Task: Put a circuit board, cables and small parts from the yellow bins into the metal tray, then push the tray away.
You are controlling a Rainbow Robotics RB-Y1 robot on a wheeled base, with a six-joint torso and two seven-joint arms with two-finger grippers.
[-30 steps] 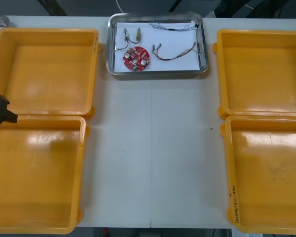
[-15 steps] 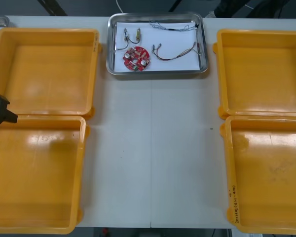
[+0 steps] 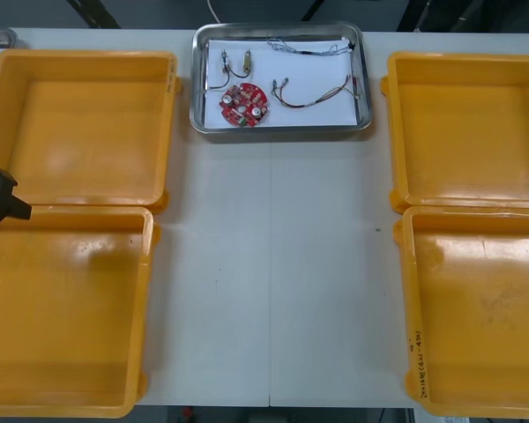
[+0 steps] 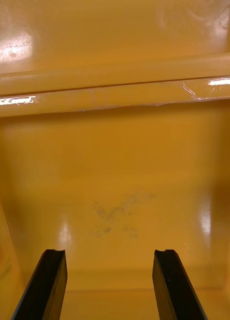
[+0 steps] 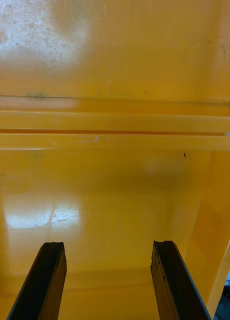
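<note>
Light table (image 3: 273,282), two yellow bins (image 3: 88,123) at each side, metal tray (image 3: 282,129) between them at the far edge

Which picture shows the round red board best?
The front view: the board lies whole in the tray, beside cables. The two wrist views look down into yellow bins instead.

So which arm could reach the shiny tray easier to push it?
Left, probably, but only just. The left gripper, open, sits farther up the table, nearer the metal tray, than the right gripper, also open.
</note>
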